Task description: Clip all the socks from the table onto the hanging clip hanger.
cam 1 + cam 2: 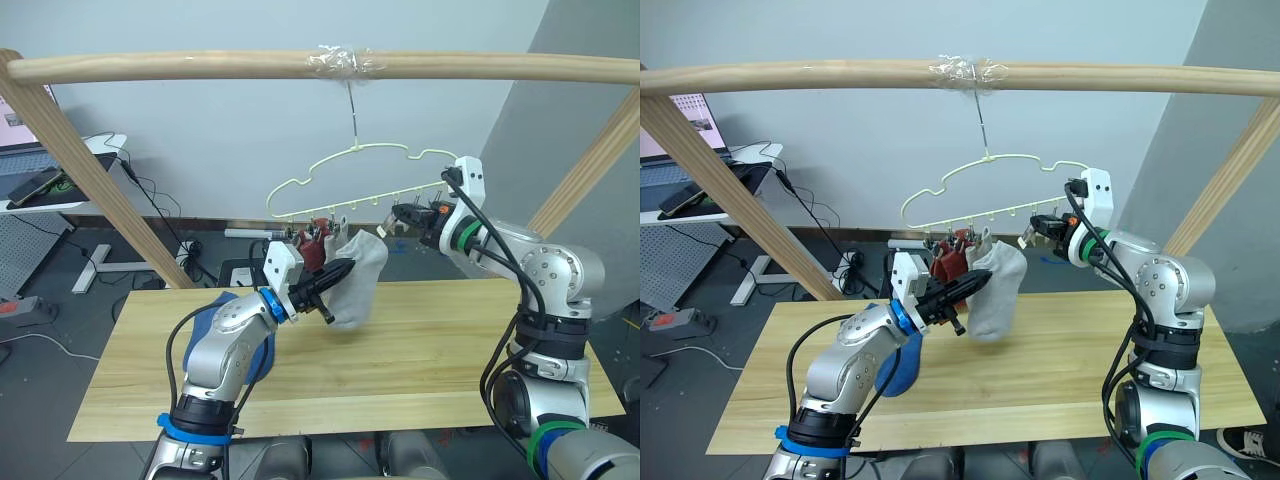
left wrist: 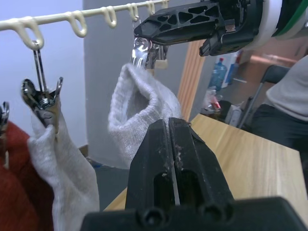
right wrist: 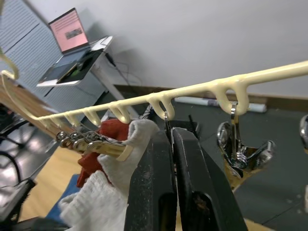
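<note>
Socks: two rust red ones (image 1: 314, 250) and a light grey one are hanging clipped on the clip hanger (image 1: 352, 176); a second light grey sock (image 1: 356, 275) is being hung beside them, and a blue one (image 1: 232, 335) is lying on the table (image 1: 420, 350) under the left arm.
Clip hanger: it is hanging by its hook from the taped wooden pole (image 1: 320, 66), so the row of clips is sitting above the table's far edge, within reach of both arms.
Left gripper (image 1: 338, 270): its fingers are pressed together against the grey sock's upper part (whether fabric is pinched between them cannot be told), probably steadying it.
Right gripper (image 1: 400, 213): its fingers are squeezing a metal clip (image 2: 144, 50) at the sock's cuff, likely to open that clip for the fabric.
Free clip (image 3: 238, 154): it is dangling empty beside the right gripper, ready for a later sock.
</note>
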